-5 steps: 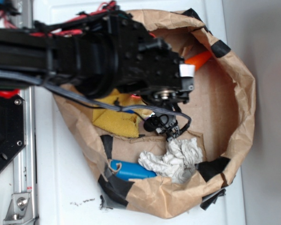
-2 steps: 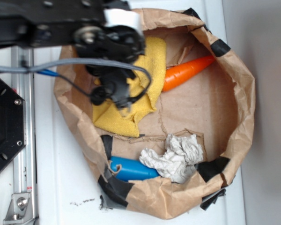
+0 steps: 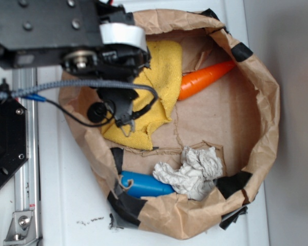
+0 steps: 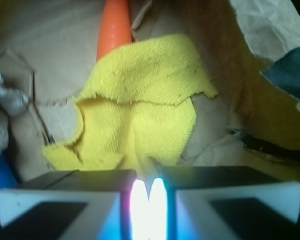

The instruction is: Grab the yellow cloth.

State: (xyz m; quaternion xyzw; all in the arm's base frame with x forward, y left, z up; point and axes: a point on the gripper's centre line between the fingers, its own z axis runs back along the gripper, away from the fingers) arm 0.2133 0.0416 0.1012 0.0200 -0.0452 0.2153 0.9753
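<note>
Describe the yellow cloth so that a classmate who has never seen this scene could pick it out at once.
Look inside the brown paper bag lying open on the white surface. The yellow cloth lies at its upper left, partly under the gripper, beside the orange carrot toy. It is bright yellow, nubby and ragged-edged, unlike the crumpled off-white rag.

- cloth: bright yellow, nubby weave, a few dark specks
- carrot toy: solid orange
- rag: off-white to grey
- blue toy: plain blue
- paper bag: brown kraft, patched with black tape
- gripper: black body; in the wrist view, pale pads glowing white with pink and cyan fringes
- arm: black, with a white label band and grey cable
- table: white, a few black scuffs
</note>
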